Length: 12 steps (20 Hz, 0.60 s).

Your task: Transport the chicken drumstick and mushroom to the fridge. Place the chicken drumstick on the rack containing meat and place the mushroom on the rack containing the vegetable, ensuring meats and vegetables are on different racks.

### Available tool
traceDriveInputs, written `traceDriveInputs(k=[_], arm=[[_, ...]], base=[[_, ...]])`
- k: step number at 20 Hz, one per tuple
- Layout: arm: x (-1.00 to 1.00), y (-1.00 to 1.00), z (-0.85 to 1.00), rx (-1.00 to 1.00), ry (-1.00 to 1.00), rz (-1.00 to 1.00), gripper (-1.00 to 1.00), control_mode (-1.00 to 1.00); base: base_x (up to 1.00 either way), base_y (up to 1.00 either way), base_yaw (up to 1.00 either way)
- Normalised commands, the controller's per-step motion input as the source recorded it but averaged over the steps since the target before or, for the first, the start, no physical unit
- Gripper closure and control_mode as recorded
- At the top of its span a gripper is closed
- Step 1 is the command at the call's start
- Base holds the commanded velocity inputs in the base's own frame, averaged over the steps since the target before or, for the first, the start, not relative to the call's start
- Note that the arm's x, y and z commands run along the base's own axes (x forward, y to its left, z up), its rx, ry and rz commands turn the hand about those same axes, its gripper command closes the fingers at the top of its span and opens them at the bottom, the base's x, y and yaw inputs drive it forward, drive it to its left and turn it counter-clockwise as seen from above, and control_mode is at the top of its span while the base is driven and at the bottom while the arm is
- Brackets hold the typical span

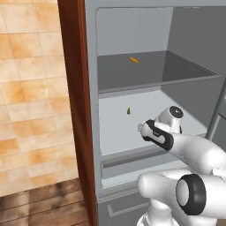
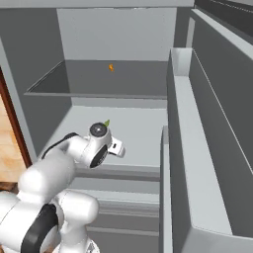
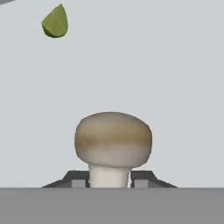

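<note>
Gripper (image 3: 110, 181) pinches the stem of the mushroom (image 3: 113, 140) over the fridge's lower shelf (image 1: 119, 128); a green vegetable (image 3: 55, 22) lies at eleven o'clock.

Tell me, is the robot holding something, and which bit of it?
It looks like the mushroom, with a finger tip on each side of its white stem. Whether the jaws are pressing it or have just let go cannot be told.

Both base views face the open fridge (image 1: 132, 106) from either side (sharing its racks); hand view looks close along the lower rack (image 3: 175, 87).
</note>
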Motion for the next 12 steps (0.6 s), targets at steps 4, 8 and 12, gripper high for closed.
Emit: traceDriveInputs(k=[4,8,12], arm=[[0.45,0.0,-0.22,0.0,-0.11,0.0,-1.0,-1.0],[0.12,0.0,-0.14,0.0,-0.08,0.0,-1.0,-1.0],[-0.56,0.19,0.11,0.0,-0.03,-0.01,-1.0,-1.0]], base=[[0.0,0.0,0.0],[0.0,0.0,0.0],[0.0,0.0,0.0]])
